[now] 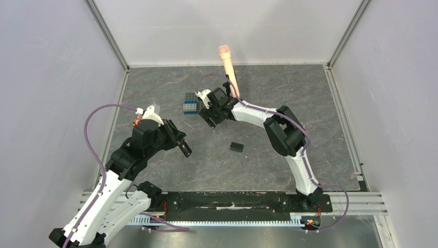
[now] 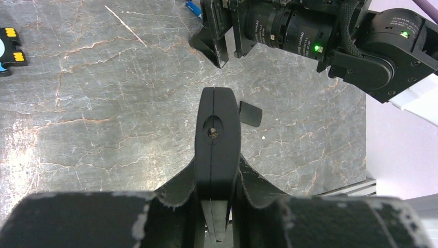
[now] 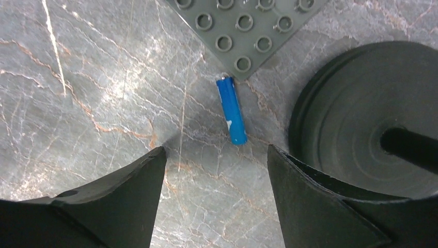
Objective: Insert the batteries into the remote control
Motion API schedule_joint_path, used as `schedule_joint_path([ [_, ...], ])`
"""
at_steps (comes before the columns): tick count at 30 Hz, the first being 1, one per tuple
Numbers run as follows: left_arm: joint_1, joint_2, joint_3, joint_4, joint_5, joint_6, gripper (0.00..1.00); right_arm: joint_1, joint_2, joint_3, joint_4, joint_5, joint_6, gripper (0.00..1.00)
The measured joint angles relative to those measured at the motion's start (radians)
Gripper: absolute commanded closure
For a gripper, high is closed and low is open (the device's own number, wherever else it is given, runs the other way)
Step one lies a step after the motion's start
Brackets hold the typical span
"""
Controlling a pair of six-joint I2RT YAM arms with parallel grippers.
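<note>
My left gripper point(image 1: 178, 140) is shut on the remote control point(image 1: 185, 150), a slim black bar held above the table. In the left wrist view the remote control point(image 2: 217, 129) points away end-on between my fingers, with a small hole in its end face. A slim blue battery point(image 3: 231, 109) lies flat on the table just off the corner of a grey studded plate point(image 3: 243, 26). My right gripper point(image 3: 217, 155) hovers over it, open and holding nothing. The small black back cover point(image 1: 236, 147) lies loose on the table, apart from both grippers.
A peach microphone point(image 1: 227, 64) stands at the back. Its round black base point(image 3: 361, 129) sits right beside my right finger. A blue and grey brick block point(image 1: 191, 103) lies left of the right gripper. A black and yellow piece point(image 2: 8, 49) lies at the left edge.
</note>
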Motion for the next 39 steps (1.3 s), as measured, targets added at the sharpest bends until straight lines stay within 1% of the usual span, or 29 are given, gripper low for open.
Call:
schedule_joint_path([
  [3,0.0,0.0,0.0,0.0,0.0,0.0,0.98,0.0,0.016,0.019,0.013,-0.009,-0.001,0.31],
  [8,0.0,0.002,0.0,-0.001,0.0,0.0,0.98,0.001,0.035,0.035,0.036,-0.034,0.001,0.44],
  [11,0.0,0.006,0.0,-0.001,0.0,0.0,0.98,0.003,0.043,0.043,0.046,-0.041,0.002,0.49],
  [12,0.0,0.008,0.0,-0.001,0.0,0.0,0.98,0.003,0.046,0.046,0.048,-0.042,0.003,0.54],
  [14,0.0,0.011,0.0,-0.001,0.0,0.0,0.98,0.003,0.053,0.057,0.048,-0.047,0.003,0.59],
  [16,0.0,0.013,0.0,-0.001,0.0,0.0,0.98,0.003,0.06,0.068,0.049,-0.05,0.005,0.69],
  [19,0.0,0.012,0.0,-0.001,0.0,0.0,0.98,0.003,0.065,0.073,0.055,-0.058,0.01,0.81],
  [22,0.0,0.011,0.0,-0.001,0.0,0.0,0.98,0.006,0.066,0.073,0.058,-0.065,0.016,0.88],
  [26,0.0,0.007,0.0,-0.001,0.0,0.0,0.98,0.008,0.061,0.061,0.069,-0.058,0.021,0.91],
  [30,0.0,0.001,0.0,-0.001,0.0,0.0,0.98,0.008,0.032,0.004,0.12,-0.052,0.033,0.92],
  [34,0.0,-0.014,-0.002,0.0,-0.001,0.0,0.98,0.008,-0.044,-0.108,0.144,-0.049,0.037,0.94],
  [39,0.0,-0.048,-0.01,-0.007,-0.006,0.0,0.98,0.008,-0.22,-0.311,0.126,-0.117,0.046,0.95],
])
